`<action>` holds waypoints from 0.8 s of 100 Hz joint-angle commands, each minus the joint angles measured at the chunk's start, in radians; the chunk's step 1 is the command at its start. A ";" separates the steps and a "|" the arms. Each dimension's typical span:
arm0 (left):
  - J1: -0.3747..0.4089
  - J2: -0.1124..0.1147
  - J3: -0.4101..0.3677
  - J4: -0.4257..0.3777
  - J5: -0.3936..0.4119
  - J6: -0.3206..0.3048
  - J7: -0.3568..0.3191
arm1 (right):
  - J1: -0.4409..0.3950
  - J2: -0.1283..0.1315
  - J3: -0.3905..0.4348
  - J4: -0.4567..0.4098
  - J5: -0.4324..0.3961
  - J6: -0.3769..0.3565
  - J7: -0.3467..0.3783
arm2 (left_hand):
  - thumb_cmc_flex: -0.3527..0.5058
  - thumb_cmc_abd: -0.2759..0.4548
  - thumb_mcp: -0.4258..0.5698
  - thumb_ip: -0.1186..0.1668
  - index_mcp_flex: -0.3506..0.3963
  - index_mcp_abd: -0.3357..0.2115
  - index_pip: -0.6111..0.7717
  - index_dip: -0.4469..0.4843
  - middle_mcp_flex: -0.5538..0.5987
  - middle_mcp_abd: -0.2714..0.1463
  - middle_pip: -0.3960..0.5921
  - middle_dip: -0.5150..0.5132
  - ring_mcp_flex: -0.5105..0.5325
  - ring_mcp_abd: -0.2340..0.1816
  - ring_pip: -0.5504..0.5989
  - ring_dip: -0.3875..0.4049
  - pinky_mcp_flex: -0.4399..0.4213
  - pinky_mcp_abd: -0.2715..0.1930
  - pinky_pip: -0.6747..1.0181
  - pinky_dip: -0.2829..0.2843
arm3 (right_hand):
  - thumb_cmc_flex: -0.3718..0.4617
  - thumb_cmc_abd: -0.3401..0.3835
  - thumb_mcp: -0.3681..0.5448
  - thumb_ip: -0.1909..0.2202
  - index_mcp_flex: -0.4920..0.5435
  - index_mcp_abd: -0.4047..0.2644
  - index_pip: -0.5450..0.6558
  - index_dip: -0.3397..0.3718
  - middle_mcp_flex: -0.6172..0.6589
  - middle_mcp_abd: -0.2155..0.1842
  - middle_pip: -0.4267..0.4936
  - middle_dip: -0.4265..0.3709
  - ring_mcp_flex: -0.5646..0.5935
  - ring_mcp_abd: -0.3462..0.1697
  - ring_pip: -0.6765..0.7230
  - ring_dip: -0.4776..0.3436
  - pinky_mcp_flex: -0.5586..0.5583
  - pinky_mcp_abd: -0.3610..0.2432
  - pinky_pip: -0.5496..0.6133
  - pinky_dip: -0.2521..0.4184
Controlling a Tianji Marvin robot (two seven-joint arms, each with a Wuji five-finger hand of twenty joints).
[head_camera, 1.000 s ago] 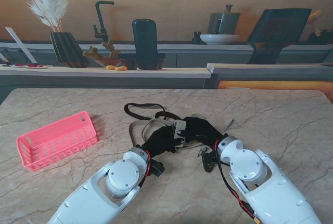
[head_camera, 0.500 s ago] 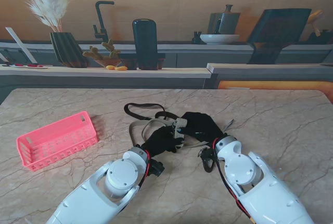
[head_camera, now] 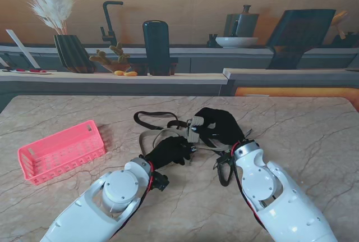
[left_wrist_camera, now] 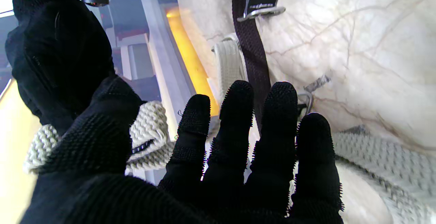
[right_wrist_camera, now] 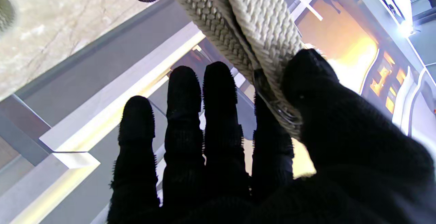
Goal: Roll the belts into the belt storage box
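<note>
A beige woven belt (head_camera: 150, 136) and a dark brown belt (head_camera: 150, 115) lie tangled at the table's middle. My right hand (head_camera: 220, 125) is raised over them, thumb (right_wrist_camera: 306, 77) pinching the beige belt's (right_wrist_camera: 262, 26) buckle end (head_camera: 195, 126) against the index finger. My left hand (head_camera: 168, 151) sits just nearer to me, fingers (left_wrist_camera: 238, 121) straight and apart, the thumb (left_wrist_camera: 102, 125) in front of a stretch of beige belt (left_wrist_camera: 151, 125). The dark belt (left_wrist_camera: 252, 46) runs past its fingertips. The pink storage basket (head_camera: 61, 151) stands at the far left.
The table's far edge meets a counter with a vase (head_camera: 70, 51), a plant (head_camera: 115, 59) and a dark canister (head_camera: 156, 45). Bare marble lies between the basket and the belts and to the right of my right arm.
My right hand has lifted and moved farther from me with the beige belt's buckle end. My left arm has drawn back to the left, its hand off the buckle.
</note>
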 commanded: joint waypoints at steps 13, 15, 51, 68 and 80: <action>0.043 0.004 -0.050 -0.029 0.073 -0.013 0.088 | -0.007 -0.003 0.016 -0.035 -0.007 -0.017 -0.003 | -0.027 0.034 -0.121 0.044 -0.048 -0.008 0.017 0.082 -0.059 -0.012 -0.020 0.012 -0.042 0.005 -0.010 0.006 -0.030 0.012 0.002 0.008 | 0.039 0.086 0.079 0.017 0.058 -0.171 0.144 0.042 0.011 -0.027 0.011 0.002 -0.021 -0.040 -0.006 -0.012 -0.016 -0.022 -0.020 0.012; 0.044 0.000 -0.052 -0.027 0.081 -0.012 0.105 | -0.008 -0.003 0.017 -0.038 -0.009 -0.019 -0.003 | -0.032 0.033 -0.125 0.044 -0.077 -0.005 0.008 0.083 -0.087 -0.014 -0.032 0.010 -0.065 0.000 -0.024 0.002 -0.040 0.010 -0.004 0.006 | 0.039 0.086 0.079 0.017 0.058 -0.172 0.144 0.042 0.010 -0.026 0.011 0.002 -0.021 -0.041 -0.006 -0.012 -0.016 -0.022 -0.020 0.012; -0.027 -0.018 -0.004 0.057 -0.048 -0.104 0.069 | 0.004 0.000 -0.005 -0.058 0.030 -0.032 0.038 | -0.152 -0.088 0.050 0.045 -0.390 -0.047 -0.394 -0.204 -0.619 -0.054 -0.434 -0.258 -0.550 -0.193 -0.645 -0.357 -0.227 -0.229 -0.539 -0.252 | 0.028 0.090 0.070 0.023 0.061 -0.194 0.137 0.052 -0.099 0.005 0.016 0.029 -0.077 -0.043 -0.044 -0.027 -0.052 -0.027 -0.053 0.006; -0.054 -0.043 0.034 0.113 -0.135 -0.220 0.085 | 0.015 0.000 -0.020 -0.047 0.041 -0.031 0.049 | -0.227 -0.168 0.240 0.026 -0.420 -0.092 -0.380 -0.213 -0.617 -0.093 -0.422 -0.277 -0.541 -0.235 -0.663 -0.386 -0.217 -0.257 -0.605 -0.285 | 0.021 0.089 0.073 0.024 0.063 -0.200 0.132 0.055 -0.131 0.003 0.003 0.025 -0.093 -0.047 -0.070 -0.041 -0.068 -0.025 -0.073 0.002; -0.057 -0.052 0.044 0.121 -0.175 -0.251 0.093 | 0.021 0.000 -0.028 -0.040 0.052 -0.033 0.058 | -0.209 -0.187 0.309 0.017 -0.410 -0.106 -0.326 -0.190 -0.565 -0.117 -0.394 -0.269 -0.495 -0.258 -0.654 -0.386 -0.184 -0.240 -0.600 -0.283 | 0.018 0.088 0.073 0.023 0.065 -0.204 0.130 0.058 -0.137 0.002 -0.001 0.023 -0.095 -0.048 -0.079 -0.046 -0.071 -0.024 -0.078 0.001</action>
